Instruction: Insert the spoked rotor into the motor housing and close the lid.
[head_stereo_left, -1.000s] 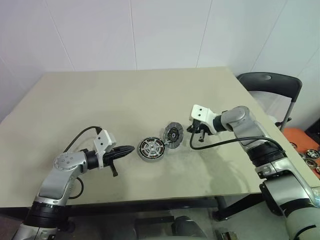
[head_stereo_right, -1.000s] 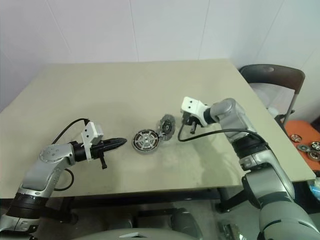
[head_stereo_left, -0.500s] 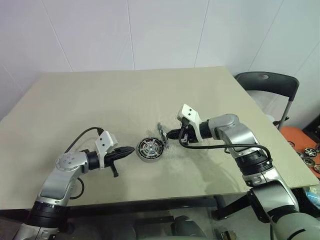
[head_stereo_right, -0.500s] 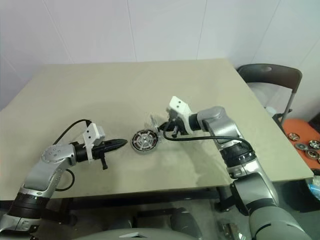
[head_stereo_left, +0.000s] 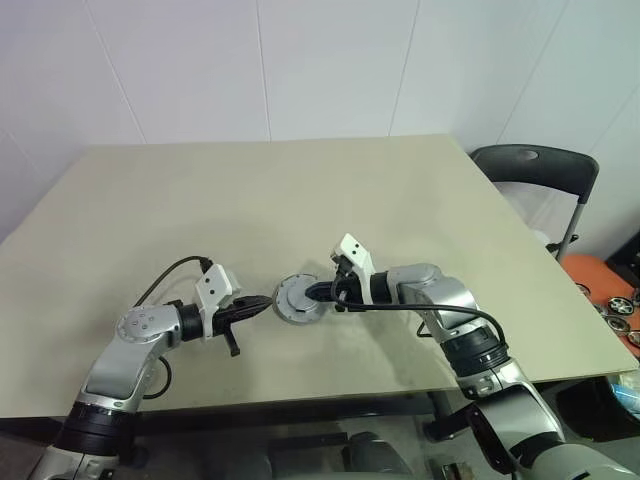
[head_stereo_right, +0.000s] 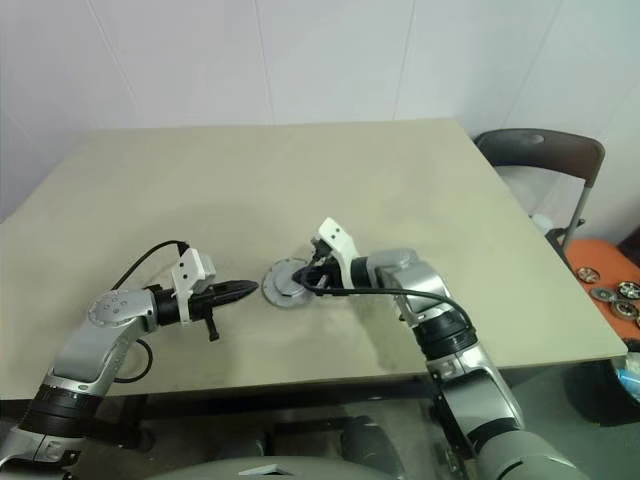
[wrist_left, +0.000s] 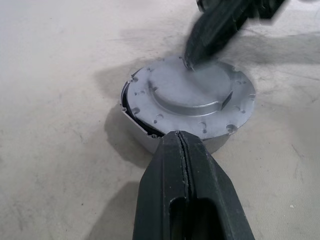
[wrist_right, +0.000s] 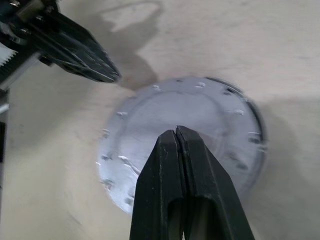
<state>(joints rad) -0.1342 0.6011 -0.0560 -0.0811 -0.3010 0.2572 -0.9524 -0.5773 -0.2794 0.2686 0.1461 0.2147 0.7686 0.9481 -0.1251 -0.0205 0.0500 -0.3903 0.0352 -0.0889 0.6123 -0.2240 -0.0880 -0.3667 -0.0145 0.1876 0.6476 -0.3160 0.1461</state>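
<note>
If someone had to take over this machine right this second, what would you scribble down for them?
Left end effector: shut, empty, hovering close beside the motor housing.
Right end effector: shut, holding nothing, its tip over or on the lid; contact is unclear.
Things: the lid lies face down on top of the housing, near the middle of the table. A dark gap shows at one edge, so it may not be fully seated. The spoked rotor is hidden under the lid.
Done: lid placed over the housing.
Left: probably press the lid flat, check the gap, then withdraw both arms.
</note>
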